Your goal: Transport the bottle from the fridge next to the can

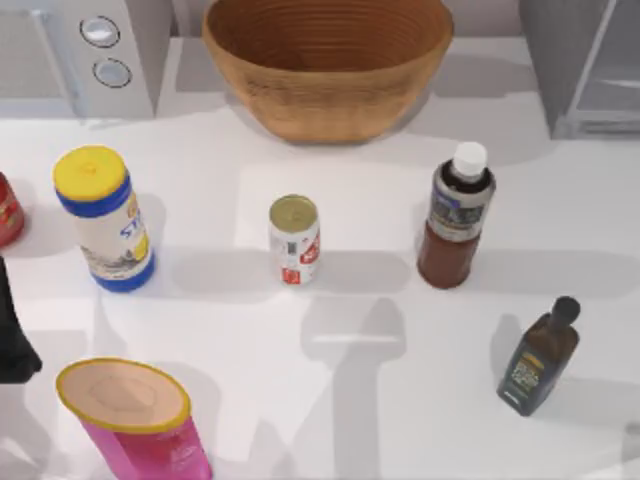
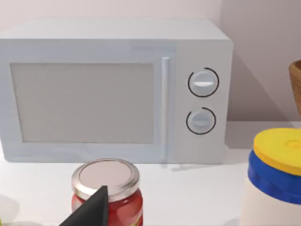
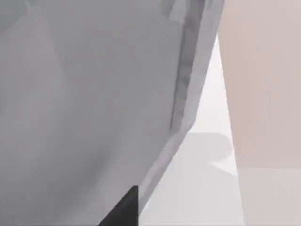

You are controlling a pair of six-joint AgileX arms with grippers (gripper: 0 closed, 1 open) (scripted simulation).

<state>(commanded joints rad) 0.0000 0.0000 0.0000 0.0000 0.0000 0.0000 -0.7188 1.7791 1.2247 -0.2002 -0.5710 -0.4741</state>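
The bottle stands upright on the tabletop, to the right of the can with a clear gap between them. The fridge sits behind and to the right of the can, well apart from the bottle. The left arm is at the tabletop's left edge, far left of the can; whether its end effector is apart or together cannot be told. The right wrist view faces the fridge closely; the right end effector's state cannot be told either
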